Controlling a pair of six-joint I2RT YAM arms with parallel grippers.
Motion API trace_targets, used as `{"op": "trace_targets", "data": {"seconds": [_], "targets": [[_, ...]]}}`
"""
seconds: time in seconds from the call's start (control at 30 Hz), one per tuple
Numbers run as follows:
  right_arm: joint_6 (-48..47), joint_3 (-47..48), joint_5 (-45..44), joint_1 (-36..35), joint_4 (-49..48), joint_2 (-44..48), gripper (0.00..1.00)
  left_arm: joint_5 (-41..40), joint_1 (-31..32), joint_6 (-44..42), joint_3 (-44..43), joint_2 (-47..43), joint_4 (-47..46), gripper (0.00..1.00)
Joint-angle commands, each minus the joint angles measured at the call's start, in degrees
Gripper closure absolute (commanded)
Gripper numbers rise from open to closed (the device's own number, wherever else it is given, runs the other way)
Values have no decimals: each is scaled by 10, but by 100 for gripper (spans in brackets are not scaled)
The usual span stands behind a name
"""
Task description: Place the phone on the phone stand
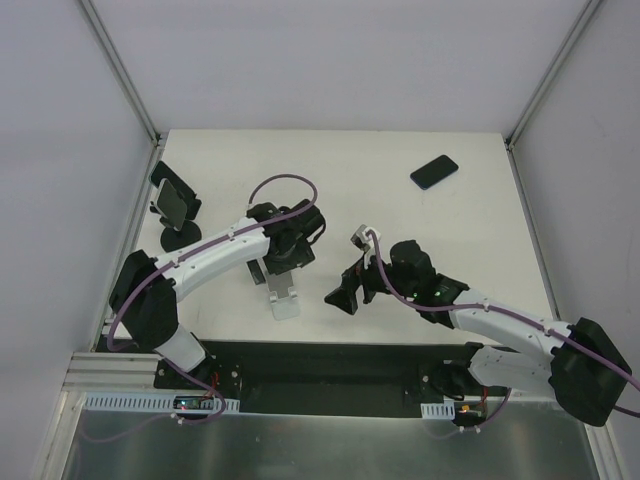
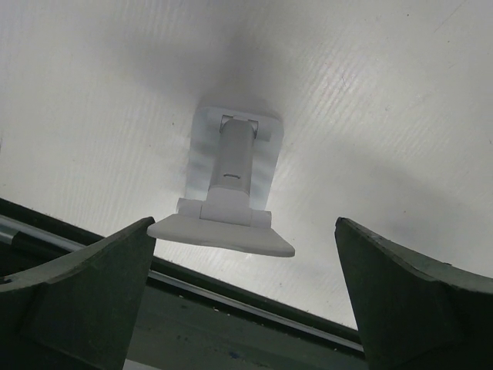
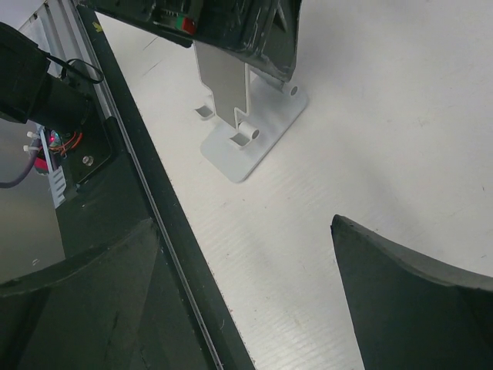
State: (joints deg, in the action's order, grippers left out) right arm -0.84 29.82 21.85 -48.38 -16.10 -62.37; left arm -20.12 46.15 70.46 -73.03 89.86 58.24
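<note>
A black phone [image 1: 434,171] lies flat at the back right of the white table. The black phone stand [image 1: 180,237], with a round disc base, stands at the far left, and a dark slab with a light rim [image 1: 172,200] leans on it. My left gripper [image 1: 283,266] is open and empty, hovering over a white folding stand [image 1: 283,298] near the front middle. In the left wrist view that white stand [image 2: 231,177] shows beyond the wide-apart fingers of the left gripper [image 2: 243,231]. My right gripper [image 1: 342,294] is open and empty, just right of the white stand; the right wrist view [image 3: 243,223] shows the white stand beyond its fingers.
The black base rail [image 1: 320,365] runs along the table's near edge and shows in the right wrist view [image 3: 154,200]. White walls close in the table on the left, back and right. The left gripper's body [image 3: 231,31] hangs over the white stand [image 3: 250,131].
</note>
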Motion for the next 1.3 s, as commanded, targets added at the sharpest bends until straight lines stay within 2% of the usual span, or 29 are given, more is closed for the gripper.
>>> {"op": "trace_targets", "data": {"seconds": [0.0, 0.13, 0.37, 0.4, 0.47, 0.5, 0.53, 0.63, 0.7, 0.77, 0.83, 0.93, 1.17, 1.23, 1.27], "targets": [[7, -3, 5, 4, -24, 20, 4, -32, 15, -51, 25, -14, -40, 2], [7, -6, -1, 7, -22, 23, 4, -49, 17, -87, 52, -27, -62, 5], [3, -7, -12, 10, -12, 38, 4, -74, 18, -95, 82, -37, -77, 24], [3, -7, -12, 10, -10, 39, 4, -77, 18, -95, 83, -39, -79, 32], [3, -7, -11, 10, -9, 40, 4, -84, 18, -91, 85, -40, -77, 40], [3, -8, -10, 10, -7, 41, 4, -94, 18, -88, 89, -42, -77, 48], [2, -8, -9, 10, -5, 43, 4, -98, 18, -73, 90, -43, -74, 61], [0, -7, -11, 11, 4, 48, 4, -113, 18, -39, 87, -48, -48, 83], [-2, -7, -12, 10, 9, 53, 4, -137, 16, 15, 77, -53, 14, 88], [-4, -8, -13, 10, 12, 56, 4, -152, 9, 56, 71, -62, 70, 100], [-4, -8, -11, 11, 12, 55, 4, -159, -17, 97, 63, -72, 136, 100], [-4, -7, -5, 11, 5, 46, 4, -143, -83, 122, 70, -107, 180, 100], [1, -7, 5, 11, -6, 29, 4, -120, -228, 121, 127, -266, 189, 100], [2, -7, 5, 10, -8, 27, 4, -127, -263, 103, 132, -288, 195, 100], [2, -8, 5, 10, -9, 24, 4, -133, -305, 91, 132, -300, 192, 100]]}}
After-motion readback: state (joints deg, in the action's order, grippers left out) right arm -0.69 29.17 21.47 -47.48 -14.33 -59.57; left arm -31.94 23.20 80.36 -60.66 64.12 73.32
